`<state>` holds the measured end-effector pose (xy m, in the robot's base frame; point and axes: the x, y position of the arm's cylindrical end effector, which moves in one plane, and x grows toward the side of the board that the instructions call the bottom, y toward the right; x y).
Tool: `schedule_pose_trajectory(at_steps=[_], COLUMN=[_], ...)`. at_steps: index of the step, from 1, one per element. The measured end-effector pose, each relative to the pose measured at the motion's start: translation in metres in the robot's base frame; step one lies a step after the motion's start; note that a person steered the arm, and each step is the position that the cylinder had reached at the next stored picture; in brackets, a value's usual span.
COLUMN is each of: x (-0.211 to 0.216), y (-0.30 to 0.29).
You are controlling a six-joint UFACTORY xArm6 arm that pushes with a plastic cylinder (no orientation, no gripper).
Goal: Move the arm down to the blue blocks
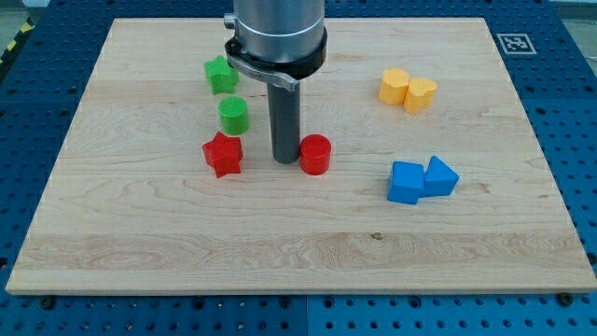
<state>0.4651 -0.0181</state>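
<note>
Two blue blocks sit touching at the view's right: a blue cube point(406, 182) and a blue wedge-like block point(440, 176) just right of it. My tip point(284, 161) stands near the middle of the board, between a red star block point(223, 154) on its left and a red cylinder point(315, 155) touching or almost touching on its right. The blue blocks lie to the right of my tip and slightly lower in the view, well apart from it.
A green star block point(221, 75) and a green cylinder point(233, 115) lie up-left of my tip. Two yellow blocks point(408, 90) sit together at the upper right. The wooden board point(298, 252) rests on a blue perforated table.
</note>
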Motion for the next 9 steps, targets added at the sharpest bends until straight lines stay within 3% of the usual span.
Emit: schedule_pose_trajectory(at_steps=[1,2,3,5,6,7,8,9], x=[-0.006,-0.039,-0.046,-0.022,0.026,0.094,0.125,0.126], y=[-0.003,-0.005,0.035,0.189,0.251,0.259,0.254,0.254])
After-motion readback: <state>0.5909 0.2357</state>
